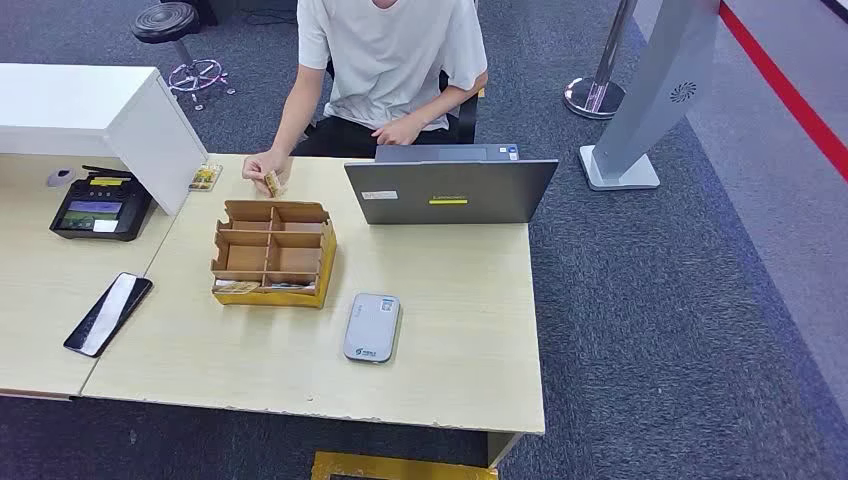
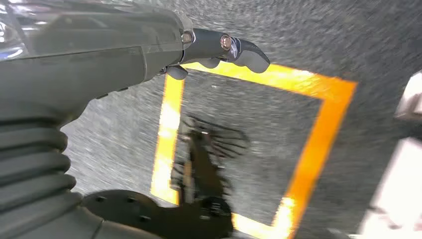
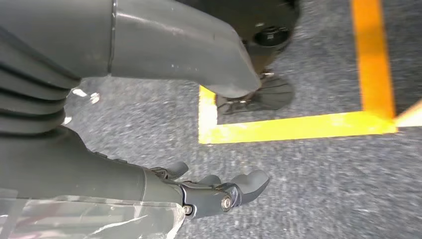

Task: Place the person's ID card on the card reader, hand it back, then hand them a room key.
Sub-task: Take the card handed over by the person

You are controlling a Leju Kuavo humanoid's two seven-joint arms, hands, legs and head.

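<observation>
In the head view, a seated person at the top centre holds a small card [image 1: 271, 183] in one hand [image 1: 262, 168] just above the far edge of the wooden table [image 1: 450, 330], right behind the divided cardboard box [image 1: 271, 253] at centre left. The grey card reader [image 1: 372, 327] lies flat just below and right of the box, apart from it. Both robot hands hang well away from the card, over grey carpet with yellow floor tape [image 3: 293, 127]. The left hand [image 2: 214, 52] holds nothing, fingers loosely extended; the right hand [image 3: 219, 189] is likewise empty, fingers slightly curled and apart.
</observation>
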